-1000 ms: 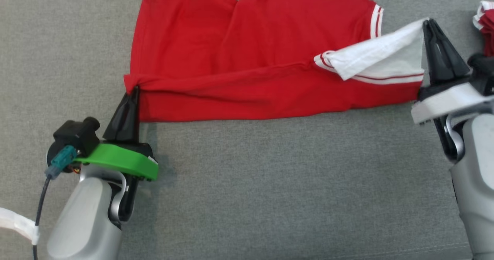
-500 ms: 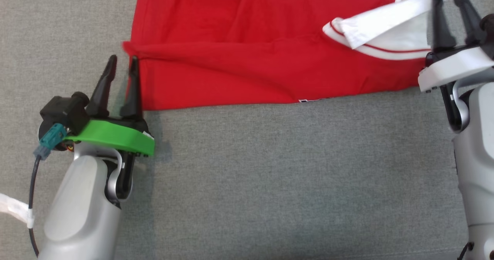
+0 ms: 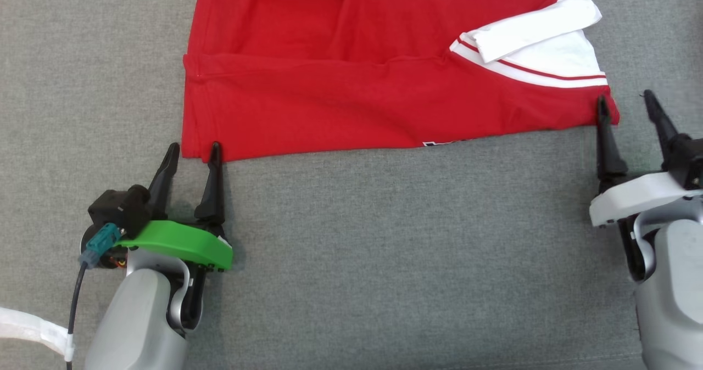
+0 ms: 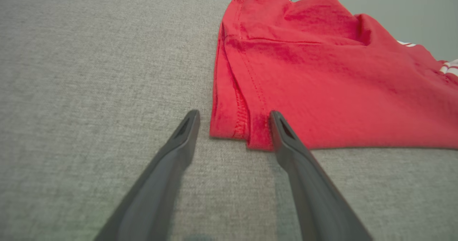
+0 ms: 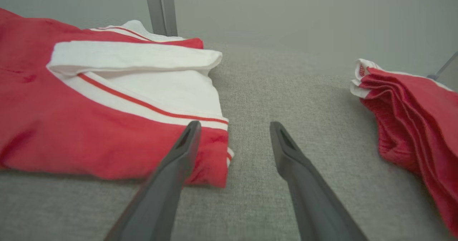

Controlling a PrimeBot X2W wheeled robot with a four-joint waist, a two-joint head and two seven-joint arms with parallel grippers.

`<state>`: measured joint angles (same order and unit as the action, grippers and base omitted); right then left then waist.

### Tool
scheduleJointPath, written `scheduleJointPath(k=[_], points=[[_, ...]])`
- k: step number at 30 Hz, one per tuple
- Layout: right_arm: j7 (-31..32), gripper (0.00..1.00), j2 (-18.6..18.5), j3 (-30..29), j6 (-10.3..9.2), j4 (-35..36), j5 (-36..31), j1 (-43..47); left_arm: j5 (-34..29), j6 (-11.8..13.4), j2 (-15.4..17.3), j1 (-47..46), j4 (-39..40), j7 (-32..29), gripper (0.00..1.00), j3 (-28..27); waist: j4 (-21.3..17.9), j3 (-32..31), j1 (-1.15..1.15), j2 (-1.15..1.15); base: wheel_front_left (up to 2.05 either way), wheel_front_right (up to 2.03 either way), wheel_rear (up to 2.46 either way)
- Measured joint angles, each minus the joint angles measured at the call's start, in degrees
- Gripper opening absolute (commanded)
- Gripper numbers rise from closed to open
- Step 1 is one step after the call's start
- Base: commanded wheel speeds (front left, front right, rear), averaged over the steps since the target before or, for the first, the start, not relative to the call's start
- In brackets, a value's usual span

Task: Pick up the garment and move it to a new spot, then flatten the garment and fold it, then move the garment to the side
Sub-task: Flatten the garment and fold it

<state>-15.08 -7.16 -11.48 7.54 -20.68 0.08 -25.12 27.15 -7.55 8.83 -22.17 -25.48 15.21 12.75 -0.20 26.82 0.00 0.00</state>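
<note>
A red garment (image 3: 357, 79) with white, red-striped trim lies folded lengthwise on the grey cloth surface (image 3: 384, 249), its white sleeve turned over at the right end. My left gripper (image 3: 192, 150) stands open at the garment's near left corner (image 4: 236, 126), holding nothing. At the near right corner (image 5: 211, 162), my right gripper (image 3: 626, 102) is open too, one finger (image 3: 604, 134) against the hem and the other on bare cloth.
A second red and white garment (image 5: 411, 123) lies bunched to the right of my right gripper. A grey metal post (image 5: 161, 8) rises behind the sleeve end. The grey surface stretches wide toward me.
Both grippers let go of the garment's folded-over edge, opened and drew back to its near corners. The fold now lies flat. The head camera shifted as well.
</note>
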Motion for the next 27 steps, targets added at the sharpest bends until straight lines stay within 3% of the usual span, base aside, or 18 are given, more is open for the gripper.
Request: scheduleJointPath(k=[6, 7, 8, 9, 10, 14, 18, 27], points=[[-0.1, 1.0, 1.02, 0.93, 0.0, -5.9, -1.12, -0.88, 0.92, 0.0, 0.09, -2.31, -4.76, 0.53, 1.0, 1.58, 0.11, 0.61, 0.0, 0.0, 0.0, 0.0, 0.0], [-0.13, 0.85, 1.03, 1.36, 0.0, -6.93, -1.05, -1.49, 1.09, 0.0, 0.27, -2.72, -5.36, 0.59, 1.0, 2.41, 0.12, 0.6, 0.0, 0.0, 0.0, 0.0, 0.0], [-0.18, 0.42, 1.03, 2.1, 0.0, -7.89, -0.9, -1.93, 1.65, 0.0, 0.33, -3.2, -6.21, 0.75, 0.82, 3.22, 0.14, 0.54, 0.0, 0.0, 0.0, 0.0, 0.0], [-0.31, 0.0, 1.03, 2.75, -0.01, -8.8, -0.55, -2.26, 2.25, 0.01, 0.54, -3.6, -6.95, 0.85, 0.39, 4.11, 0.16, 0.44, 0.0, 0.0, 0.0, 0.0, 0.0], [-0.37, 0.0, 1.03, 3.11, -0.01, -9.34, -0.2, -2.46, 2.65, 0.07, 0.74, -4.02, -7.6, 0.87, 0.0, 4.94, 0.16, 0.34, 0.0, 0.0, 0.0, 0.0, 0.0], [-0.4, 0.0, 0.79, 4.35, -0.01, -10.27, 1.75, -2.76, 5.68, 0.27, 1.81, -4.97, -9.39, 1.02, 0.0, 8.91, 0.16, -0.36, 0.0, 0.0, 0.0, 0.0, 0.0], [-0.05, 0.0, 0.46, 4.39, -0.01, -8.4, 3.24, -2.4, 7.08, 0.22, 2.35, -4.83, -8.75, 0.41, 0.0, 9.06, 0.14, -1.57, 0.0, 0.0, 0.0, 0.0, 0.0], [-0.05, 0.0, -1.97, 4.43, 0.01, 0.13, 8.22, -2.18, 1.87, 0.0, 1.57, -2.01, 2.1, -0.08, 0.0, -2.3, 0.28, -6.3, 0.0, 0.0, 0.0, 0.0, 0.0]])
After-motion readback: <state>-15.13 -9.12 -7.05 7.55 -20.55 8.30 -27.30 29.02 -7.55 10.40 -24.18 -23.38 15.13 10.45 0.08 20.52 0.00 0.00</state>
